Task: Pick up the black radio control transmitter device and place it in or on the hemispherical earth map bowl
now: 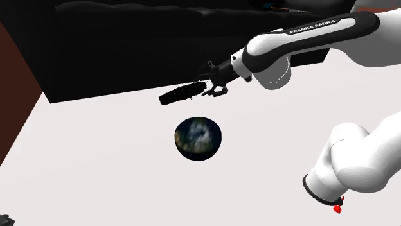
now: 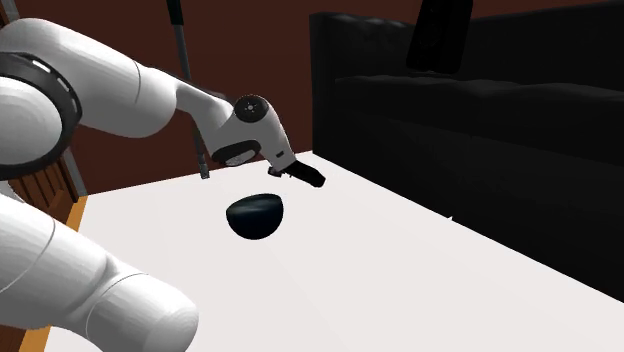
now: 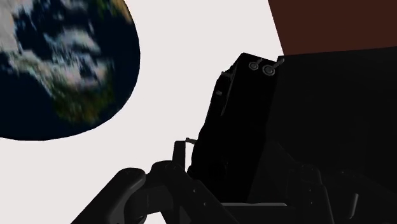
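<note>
While the fingers (image 3: pixel 127 188) pinch the transmitter (image 1: pixel 183 95), a black sofa (image 2: pixel 480 120) borders the white surface (image 1: pixel 115 168) below brown walls (image 2: pixel 260 50).

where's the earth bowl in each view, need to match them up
Shoulder view: bowl near the picture's middle, on the white table, just below the transmitter.
Second exterior view: bowl left of middle, looking dark, below and left of the transmitter.
Wrist view: bowl shows its map, apart from the transmitter.
Shared landmark: the black transmitter, lifted off the table.
</note>
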`<move>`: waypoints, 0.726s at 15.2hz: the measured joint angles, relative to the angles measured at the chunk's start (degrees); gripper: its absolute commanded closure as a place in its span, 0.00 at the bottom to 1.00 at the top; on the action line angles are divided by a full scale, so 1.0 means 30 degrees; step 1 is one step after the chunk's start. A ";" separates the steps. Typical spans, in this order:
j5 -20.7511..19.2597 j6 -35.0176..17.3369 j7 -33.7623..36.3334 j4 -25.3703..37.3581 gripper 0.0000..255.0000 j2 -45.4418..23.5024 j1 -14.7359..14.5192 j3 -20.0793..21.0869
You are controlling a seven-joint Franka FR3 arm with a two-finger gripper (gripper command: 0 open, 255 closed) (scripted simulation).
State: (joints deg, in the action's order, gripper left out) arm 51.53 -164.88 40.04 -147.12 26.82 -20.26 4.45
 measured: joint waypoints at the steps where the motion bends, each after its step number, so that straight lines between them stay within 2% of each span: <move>1: -0.0252 0.0068 0.0619 -0.0571 1.00 0.0747 0.0181 0.0490; 8: -0.0710 0.0653 0.4640 -0.4246 1.00 0.5805 0.0564 0.4023; 11: -0.0977 0.1598 0.6413 -0.5117 1.00 0.7871 0.0773 0.5398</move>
State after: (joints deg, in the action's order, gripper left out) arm 48.60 -160.08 59.28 -162.47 50.44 -17.94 20.65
